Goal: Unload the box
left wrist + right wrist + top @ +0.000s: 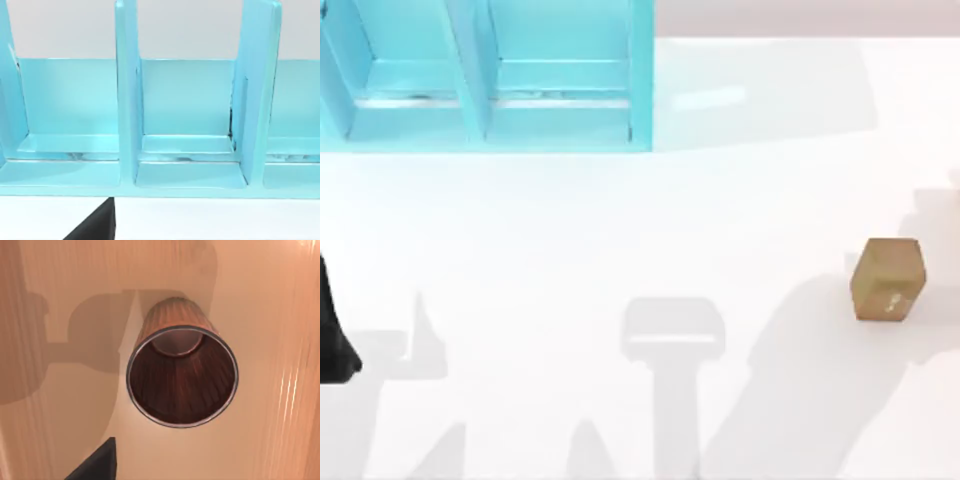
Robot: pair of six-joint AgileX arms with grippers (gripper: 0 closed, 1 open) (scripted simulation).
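White table. A light-blue rack with upright dividers stands at the far left of it, its bays open toward the near side. A small brown box sits well apart from the rack, near the table's right edge, a pale mark on its front face.

Left arm: a dark part of it shows at the table's left edge, parked, clear of the rack. Its wrist camera faces the rack head-on: three bays, three uprights, each bay bare, with a low step at the back. A dark wedge at the lower edge of that view is part of the left gripper; cannot tell whether it is wide or narrow.

Right wrist camera looks into a warm tan, wood-grained space. A brown ribbed cup lies there, open mouth toward the camera, metal-looking rim, hollow and dark inside. A dark wedge of the right gripper sits at the lower edge, apart from the cup; its spread cannot be told either.
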